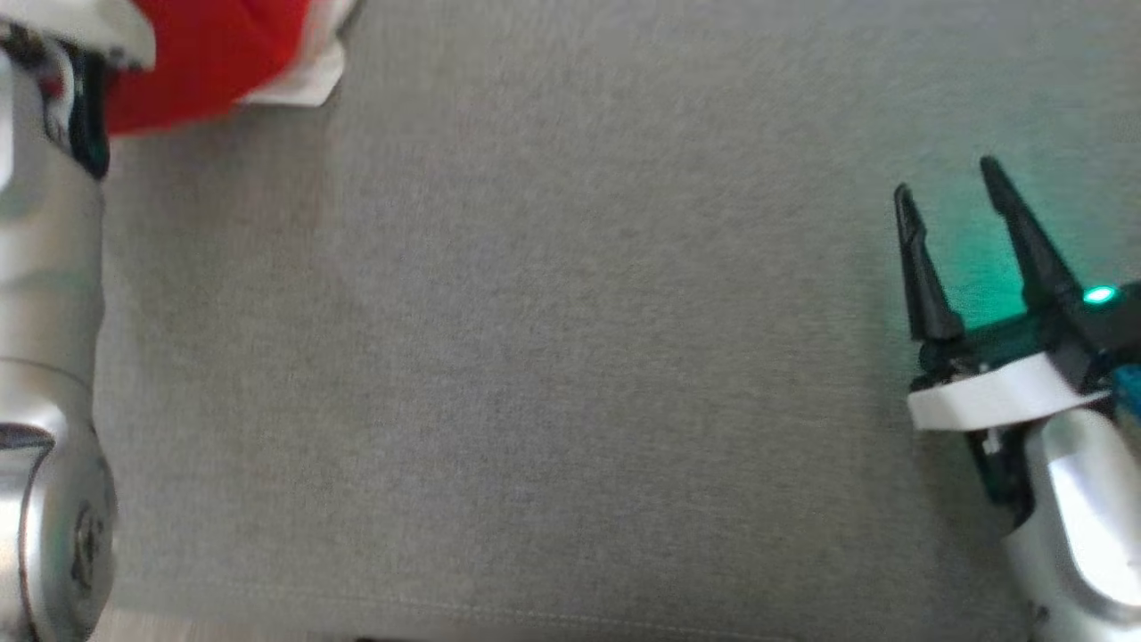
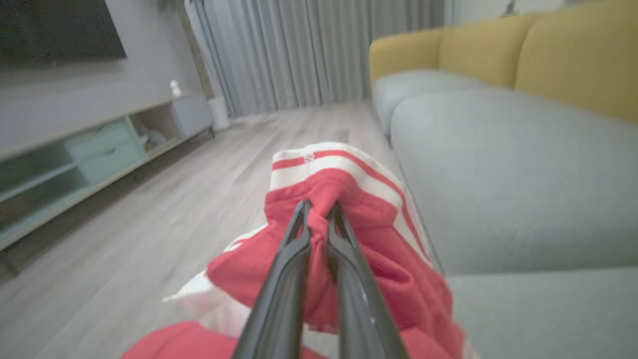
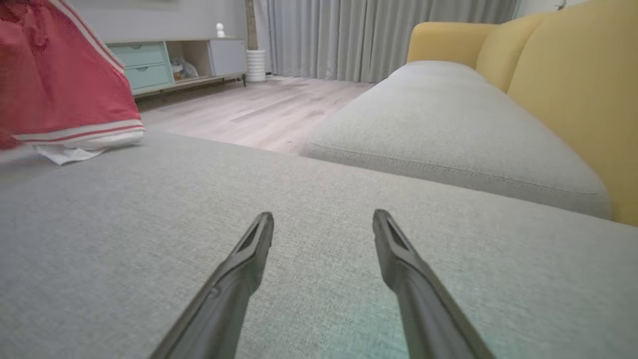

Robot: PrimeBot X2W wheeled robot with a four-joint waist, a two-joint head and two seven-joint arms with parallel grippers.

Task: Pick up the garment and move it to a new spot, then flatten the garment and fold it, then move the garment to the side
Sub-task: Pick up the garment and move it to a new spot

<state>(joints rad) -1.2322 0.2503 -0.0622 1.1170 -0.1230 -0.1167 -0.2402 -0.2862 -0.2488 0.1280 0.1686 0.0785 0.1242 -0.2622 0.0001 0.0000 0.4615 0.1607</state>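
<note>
Sofa seat [image 1: 535,357], grey and broad, stretches under both arms. Garment [image 2: 384,224], red with white striped trim, hangs from the left gripper at the seat's far left corner, its lower edge touching the cushion. The left gripper [image 2: 319,207] has its fingers clamped together on a fold of red cloth. The right gripper [image 3: 323,224] hovers low over bare seat, well apart from the garment, fingers spread wide and pointing forward.

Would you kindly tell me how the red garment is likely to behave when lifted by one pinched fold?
Probably floppy: the garment bunches and droops around the left gripper, so it should hang and trail. Likely light, since a small pinch gathers it. It may drag on the textured grey cushion.
</note>
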